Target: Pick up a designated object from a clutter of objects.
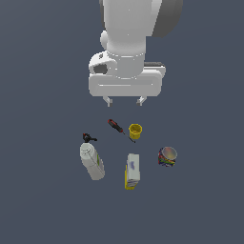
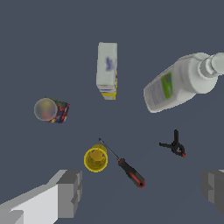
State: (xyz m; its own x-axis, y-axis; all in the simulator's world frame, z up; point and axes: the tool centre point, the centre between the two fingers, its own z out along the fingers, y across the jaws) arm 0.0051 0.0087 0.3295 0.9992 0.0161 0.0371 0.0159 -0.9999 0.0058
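Pictured upright on the dark floor: a small yellow cup [image 1: 135, 131], mouth open to the sky, at the heart of a loose scatter of household items. Judged light, rigid and thin-walled, probably smooth enough to slide or tip if nudged off-centre; best taken across the body just below the rim, one finger on each side. Poised above and clear of everything, the gripper [image 1: 125, 100], jaws spread wide and empty, fingers [image 2: 68, 192] framing the wrist view. Not yet centred on the cup, which sits toward one finger rather than midway between the two. Crowding the target: a red-handled screwdriver [image 2: 130, 171], its thin shaft running right up beside the cup, touching or nearly so, too fine to tell. Well apart: a multicoloured can [image 1: 167, 156], a yellow-and-white box [image 1: 132, 170], a white bottle [image 1: 91, 162] standing upright and a small black clamp [image 2: 176, 145].
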